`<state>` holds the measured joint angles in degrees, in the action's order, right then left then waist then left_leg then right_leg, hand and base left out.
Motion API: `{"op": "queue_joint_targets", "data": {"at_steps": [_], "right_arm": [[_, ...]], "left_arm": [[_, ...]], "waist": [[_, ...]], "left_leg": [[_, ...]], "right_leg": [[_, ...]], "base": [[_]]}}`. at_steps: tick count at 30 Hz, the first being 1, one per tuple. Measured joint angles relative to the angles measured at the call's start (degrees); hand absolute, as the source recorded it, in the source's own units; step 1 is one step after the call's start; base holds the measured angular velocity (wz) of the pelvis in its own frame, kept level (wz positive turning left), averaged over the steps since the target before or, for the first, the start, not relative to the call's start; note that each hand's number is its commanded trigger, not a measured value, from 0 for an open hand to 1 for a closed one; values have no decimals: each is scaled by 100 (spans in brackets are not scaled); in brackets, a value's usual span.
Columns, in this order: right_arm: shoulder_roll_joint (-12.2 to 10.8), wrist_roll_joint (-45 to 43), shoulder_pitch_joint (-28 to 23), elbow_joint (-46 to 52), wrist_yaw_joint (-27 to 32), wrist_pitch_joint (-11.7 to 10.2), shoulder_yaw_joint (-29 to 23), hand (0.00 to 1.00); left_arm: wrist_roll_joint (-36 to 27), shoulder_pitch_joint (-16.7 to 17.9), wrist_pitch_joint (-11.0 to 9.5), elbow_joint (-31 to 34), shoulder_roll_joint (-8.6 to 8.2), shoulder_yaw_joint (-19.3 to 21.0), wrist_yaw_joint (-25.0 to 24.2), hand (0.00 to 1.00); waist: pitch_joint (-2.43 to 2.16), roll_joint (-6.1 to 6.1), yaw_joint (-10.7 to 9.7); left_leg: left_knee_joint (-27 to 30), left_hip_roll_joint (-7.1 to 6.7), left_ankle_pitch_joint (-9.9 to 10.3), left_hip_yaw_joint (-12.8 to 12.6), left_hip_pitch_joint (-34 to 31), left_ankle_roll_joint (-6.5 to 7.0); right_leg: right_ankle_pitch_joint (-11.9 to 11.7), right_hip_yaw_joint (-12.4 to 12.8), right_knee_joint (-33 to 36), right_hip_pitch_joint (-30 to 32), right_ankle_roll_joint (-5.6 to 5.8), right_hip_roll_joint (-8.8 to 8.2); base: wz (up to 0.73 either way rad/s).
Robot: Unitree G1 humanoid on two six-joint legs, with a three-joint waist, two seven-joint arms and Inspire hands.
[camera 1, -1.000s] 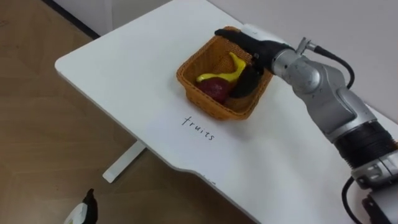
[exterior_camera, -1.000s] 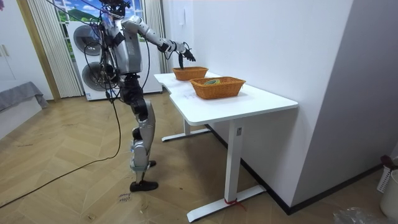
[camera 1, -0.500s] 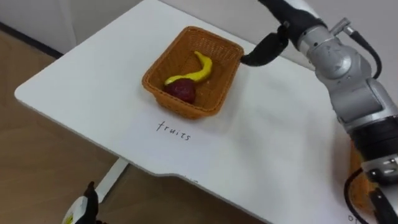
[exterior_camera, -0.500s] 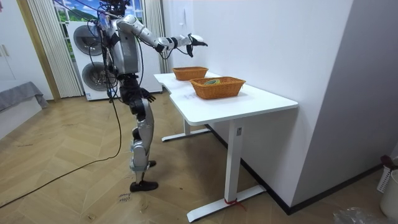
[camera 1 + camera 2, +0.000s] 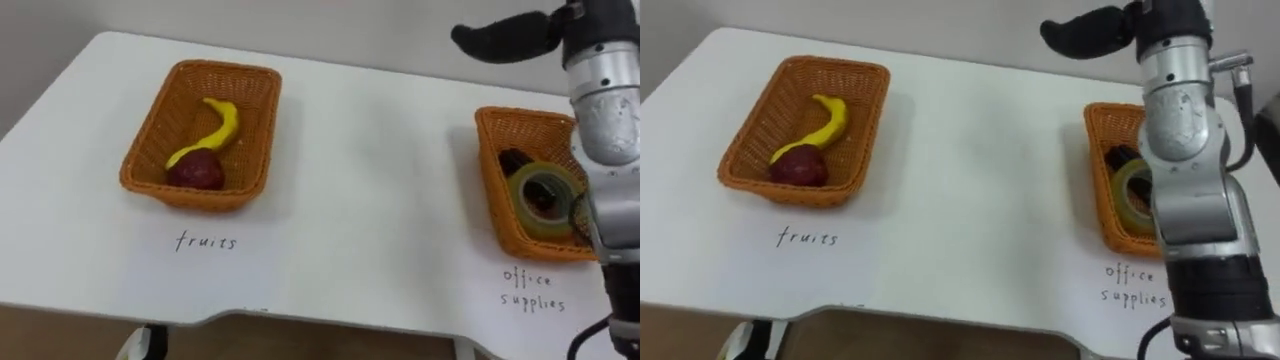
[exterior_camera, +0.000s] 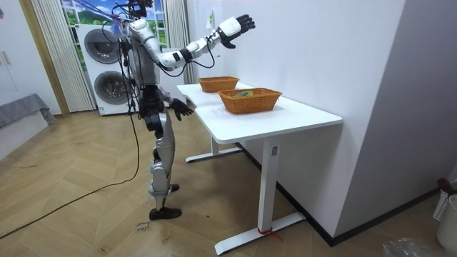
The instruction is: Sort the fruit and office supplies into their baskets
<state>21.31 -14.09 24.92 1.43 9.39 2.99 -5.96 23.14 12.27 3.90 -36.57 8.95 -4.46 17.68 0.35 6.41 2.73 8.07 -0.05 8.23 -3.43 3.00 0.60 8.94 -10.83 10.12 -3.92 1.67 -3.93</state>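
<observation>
The fruit basket (image 5: 150,135) stands at the table's left and holds a yellow banana (image 5: 212,128) and a dark red fruit (image 5: 195,172). On the right, the office supplies basket (image 5: 495,190) holds a tape roll (image 5: 545,197) and a dark item (image 5: 515,160). My right hand (image 5: 510,38) is raised high above the table's far right, open and empty; in the room view my right hand (image 6: 239,25) is spread at head height. My left hand (image 6: 178,107) hangs open by my hip at the table's long front edge.
On the white table (image 5: 370,200) a handwritten label lies in front of each basket. Both baskets (image 6: 248,100) sit near the wall side. I stand at the table's long front side, with stacked washing machines (image 6: 107,64) behind me.
My right hand has lifted out of the fruit basket and swung up high, empty. The head camera has turned right, so both baskets now show.
</observation>
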Motion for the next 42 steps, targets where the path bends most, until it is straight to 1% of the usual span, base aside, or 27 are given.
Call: {"op": "queue_joint_targets", "data": {"at_steps": [1,3,4,5,7,9,11,12,13,14,16,17,18,19,20,24,27,28,30,32,33,34,35,38,39,41,42], "right_arm": [[1,174,-117,229,205,-25,-134,0],[1,419,-340,566,510,-129,-335,0],[1,525,-507,703,699,-242,-427,0],[1,623,-690,834,864,-305,-512,0],[-15,719,-862,857,1078,-357,-619,0],[-23,706,-1014,858,1248,-387,-749,0],[-24,703,-1242,858,1421,-510,-962,0],[-24,708,-1324,860,1459,-543,-1028,0],[-25,779,-1542,887,1519,-611,-1172,0],[-38,878,-1825,978,1604,-620,-1291,0],[-82,951,-2158,1054,1756,-622,-1370,0],[-118,969,-2299,1055,1863,-623,-1395,0],[-131,991,-2358,1055,1924,-623,-1411,0],[-159,1041,-2465,1055,2030,-623,-1451,0],[-202,1047,-2556,1055,2141,-632,-1526,0],[-316,1182,-2661,1042,2647,-727,-1754,0],[-358,1191,-2870,936,2958,-882,-1874,0],[-441,1206,-2923,809,3047,-951,-1913,0],[-587,1322,-3105,646,3187,-990,-1969,0],[-705,1533,-3222,264,3368,-994,-1985,0],[-714,1590,-3243,175,3395,-994,-1983,0],[-725,1698,-3306,-3,3429,-999,-1981,0],[-731,1772,-3309,-118,3433,-999,-1979,0],[-825,2177,-3368,-652,3513,-995,-1999,0],[-836,2284,-3413,-715,3511,-995,-1998,0],[-969,2743,-3515,-940,3523,-1002,-1998,0],[-992,2815,-3533,-1069,3527,-1002,-1998,0]], "left_arm": [[-1,27,-56,3,-1,36,54,0],[-1,57,-136,-6,-22,134,121,0],[-3,105,-179,-12,-27,158,222,0],[-3,135,-220,-38,-33,175,292,0],[-5,170,-232,-91,-55,183,336,0],[1,176,-279,-166,-80,216,337,0],[-1,180,-377,-317,-111,275,337,0],[0,185,-401,-366,-121,289,337,0],[2,230,-414,-395,-146,334,339,0],[5,281,-423,-396,-151,384,344,0],[7,361,-426,-410,-153,463,439,0],[6,397,-426,-414,-156,514,493,0],[6,401,-427,-422,-157,529,531,0],[2,398,-431,-444,-156,553,601,0],[3,389,-437,-474,-157,564,651,0],[-3,340,-470,-567,-159,578,663,0],[-2,332,-474,-580,-167,587,662,0],[-17,341,-474,-567,-175,587,660,0],[-51,323,-478,-575,-197,584,660,0],[-56,258,-478,-658,-208,586,660,0],[-77,235,-478,-685,-208,584,658,0],[-140,209,-477,-732,-208,573,652,0],[-182,209,-477,-757,-205,568,649,0],[-452,270,-477,-787,-217,575,574,0],[-506,269,-477,-786,-221,580,565,0],[-741,280,-485,-851,-226,629,550,0],[-808,281,-485,-902,-226,644,549,0]], "waist": [[-5,0,-97],[-11,-3,-148],[-31,-8,-217],[-31,-15,-276],[-32,-35,-381],[-33,-65,-406],[-27,-111,-435],[-31,-124,-482],[-38,-137,-544],[-43,-150,-560],[-61,-186,-568],[-54,-208,-588],[-56,-215,-621],[-60,-222,-704],[-62,-225,-727],[-41,-188,-765],[-23,-125,-845],[-21,-105,-877],[-25,-96,-872],[-33,-122,-865],[-29,-136,-868],[-21,-176,-869],[-26,-197,-871],[-60,-324,-915],[-61,-330,-908],[-46,-350,-905],[-45,-349,-905]], "left_leg": [[-24,23,5,-47,24,-8],[-55,54,19,-116,77,-28],[-55,68,32,-136,99,-37],[-60,76,37,-143,128,-43],[-66,99,63,-211,176,-49],[-64,129,92,-299,179,-59],[-62,149,105,-366,201,-67],[-66,153,108,-373,212,-71],[-69,156,111,-375,230,-73],[-79,161,114,-387,233,-78],[-85,172,127,-448,218,-92],[-94,177,131,-475,217,-95],[-101,180,131,-488,221,-95],[-119,183,130,-508,225,-96],[-132,187,131,-532,234,-97],[-140,187,135,-596,266,-103],[-140,186,140,-602,245,-104],[-140,186,144,-599,237,-105],[-139,186,157,-600,222,-104],[-140,182,161,-614,161,-104],[-140,181,161,-614,160,-103],[-140,182,161,-614,162,-104],[-140,183,161,-614,163,-104],[-143,196,166,-620,169,-110],[-143,198,166,-620,171,-111],[-137,205,165,-619,167,-111],[-136,205,165,-618,167,-111]], "right_leg": [[-5,6,-2,3,-7,16],[-8,47,-8,-4,-12,46],[-15,66,-26,-26,-23,64],[-15,63,-28,-53,-23,70],[-15,68,-39,-87,-23,84],[-22,101,-39,-77,-34,108],[-28,144,-40,-67,-44,126],[-28,145,-40,-67,-44,130],[-27,146,-46,-67,-44,134],[-27,162,-46,-57,-43,142],[-28,265,-41,5,-45,167],[-29,291,-38,20,-46,173],[-29,296,-36,28,-47,175],[-29,297,-35,31,-47,176],[-27,300,-37,27,-50,178],[-17,380,-63,15,-64,191],[-20,422,-149,3,-69,207],[-19,425,-151,14,-69,207],[-20,426,-152,32,-69,208],[-21,437,-141,108,-70,205],[-22,436,-140,116,-71,204],[-22,438,-140,111,-71,205],[-22,437,-137,107,-70,206],[-22,431,-136,95,-70,214],[-22,425,-136,93,-70,214],[-22,421,-135,81,-70,218],[-21,420,-135,79,-70,217]], "base": [[-16],[-20],[-13],[-9],[-11],[-19],[-16],[-4],[-3],[-6],[-23],[-23],[-12],[-8],[-8],[-9],[0],[0],[-2],[-2],[0],[0],[0],[0],[4],[0],[0]]}}
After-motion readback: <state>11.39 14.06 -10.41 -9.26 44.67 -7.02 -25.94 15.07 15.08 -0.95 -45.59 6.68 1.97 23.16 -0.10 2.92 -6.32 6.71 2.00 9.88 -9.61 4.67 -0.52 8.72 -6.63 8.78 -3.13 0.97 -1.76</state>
